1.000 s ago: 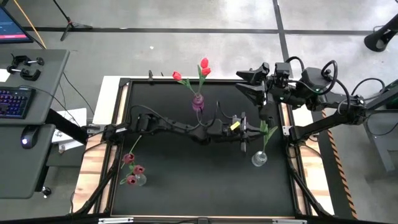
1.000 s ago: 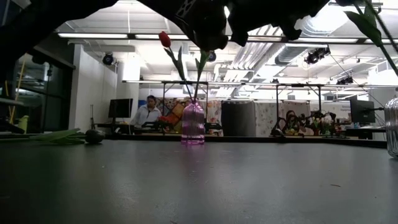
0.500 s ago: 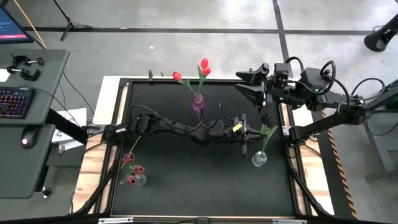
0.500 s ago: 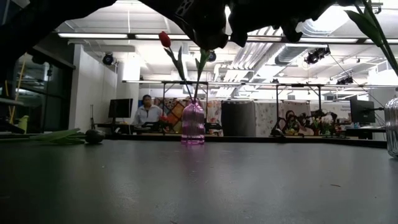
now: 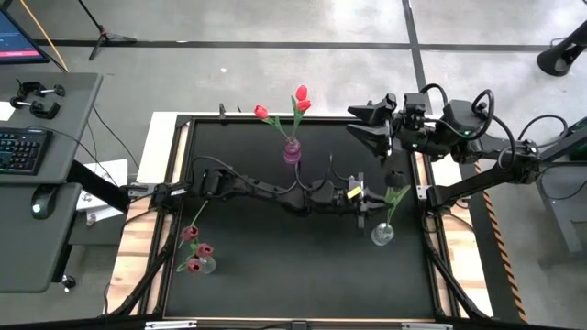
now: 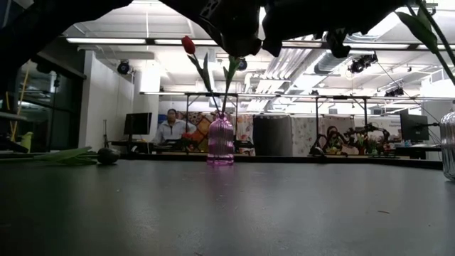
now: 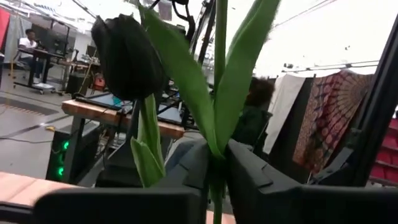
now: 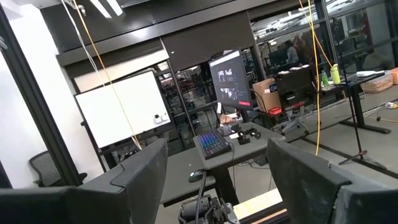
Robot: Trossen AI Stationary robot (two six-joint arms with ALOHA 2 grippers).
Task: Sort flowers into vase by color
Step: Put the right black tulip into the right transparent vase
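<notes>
From above, three vases are standing on the black table. A purple vase at upper centre is holding red tulips, their heads leaning toward the top of the frame. A clear vase at lower left is holding three pink tulips. A second clear vase at centre right is holding one dark tulip, whose green stem is rising toward the upper right. The left arm is stretching across the middle of the frame, and the left gripper is sitting just beside that stem, left of the vase. The right gripper is hovering at upper right, near the table's far edge, with its fingers spread and nothing between them.

From table height, the purple vase is standing at centre with a red head showing above it, and the ribbed clear vase is peeking in at the right edge. A dark flower is lying at the left. A person is sitting in the room behind.

In the left wrist view, the dark tulip is filling the upper left, and its green stem is running down left of the two dark fingers, which are closed on another green stem.

In the right wrist view, the fingers are standing wide apart, empty, facing a desk with a keyboard.
</notes>
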